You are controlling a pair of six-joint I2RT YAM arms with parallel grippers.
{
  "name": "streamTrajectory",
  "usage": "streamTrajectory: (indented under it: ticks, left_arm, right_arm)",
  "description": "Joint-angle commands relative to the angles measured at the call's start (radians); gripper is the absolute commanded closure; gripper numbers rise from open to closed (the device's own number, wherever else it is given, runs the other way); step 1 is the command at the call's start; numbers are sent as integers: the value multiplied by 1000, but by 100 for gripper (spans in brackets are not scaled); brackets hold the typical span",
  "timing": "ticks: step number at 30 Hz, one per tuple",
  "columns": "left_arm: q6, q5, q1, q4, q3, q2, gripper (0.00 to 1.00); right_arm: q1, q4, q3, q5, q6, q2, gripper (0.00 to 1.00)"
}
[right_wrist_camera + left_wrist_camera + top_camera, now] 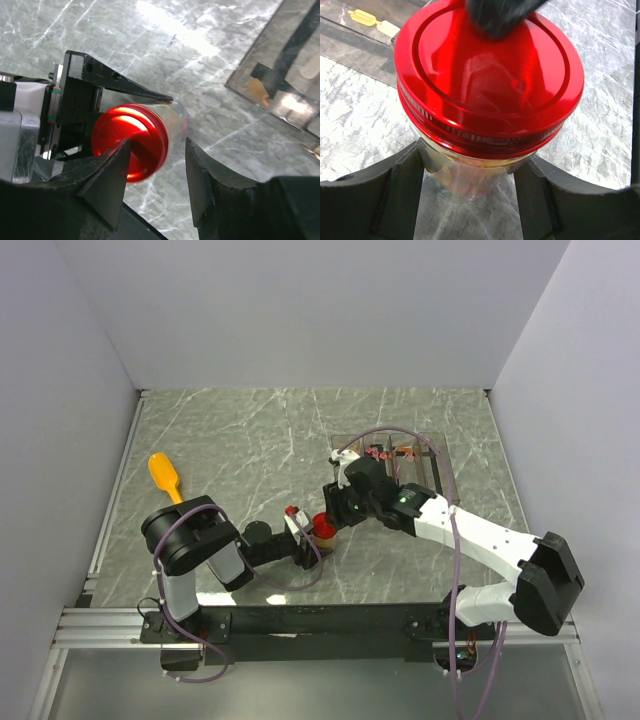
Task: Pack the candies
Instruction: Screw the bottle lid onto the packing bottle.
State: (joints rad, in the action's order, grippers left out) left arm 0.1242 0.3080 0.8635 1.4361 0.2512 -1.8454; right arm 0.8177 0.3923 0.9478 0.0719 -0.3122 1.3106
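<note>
Left gripper (pixel 472 172) is squeezing the jar (pixel 177 112) of candies (pixel 454 181). Lid (pixel 490 85) is sitting on (maybe loose) under right gripper (pixel 157 145), half-wide; cannot tell if gripping.

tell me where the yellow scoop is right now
In the top view the yellow scoop lies on the table, left side, beyond the left arm, far from the jar.

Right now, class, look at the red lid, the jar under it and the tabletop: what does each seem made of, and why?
The lid: probably painted metal, glossy; sharp highlights, pressed ring, ribbed rim. The jar: clear glass or plastic, undecidable; contents show through. The tabletop: grey marble look, white veins, slight sheen; real stone or print is unclear.
</note>
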Motion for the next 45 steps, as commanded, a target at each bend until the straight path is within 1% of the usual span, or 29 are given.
streamTrajectory:
  ticks: [1,6,15,18,23,26,31,38,42,45]
  left_arm:
    - [-11,-1,5,428,-3,-34,51]
    - [-8,3,6,428,0,-38,51]
    - [-6,-4,5,428,0,-41,51]
    - [-6,-1,6,428,5,-49,51]
    - [-6,3,6,428,7,-54,51]
    - [-6,0,5,428,5,-54,51]
    - [-5,5,6,428,7,-55,51]
    - [-5,-7,5,428,7,-57,52]
    - [-3,-32,5,428,7,-60,52]
    - [0,-50,5,426,8,-66,52]
  right_arm:
    - [-18,26,0,-8,18,-66,46]
    - [-25,23,-30,2,13,-90,48]
    - [-23,25,-104,39,13,-70,58]
    - [-25,45,-87,45,25,-76,60]
    - [-26,59,0,68,51,-65,61]
    - [-48,46,43,123,68,-36,63]
    - [-71,33,86,160,107,32,64]
    - [-86,34,97,203,127,81,65]
    - [-81,51,71,226,105,41,68]
    - [-75,59,14,233,68,-5,72]
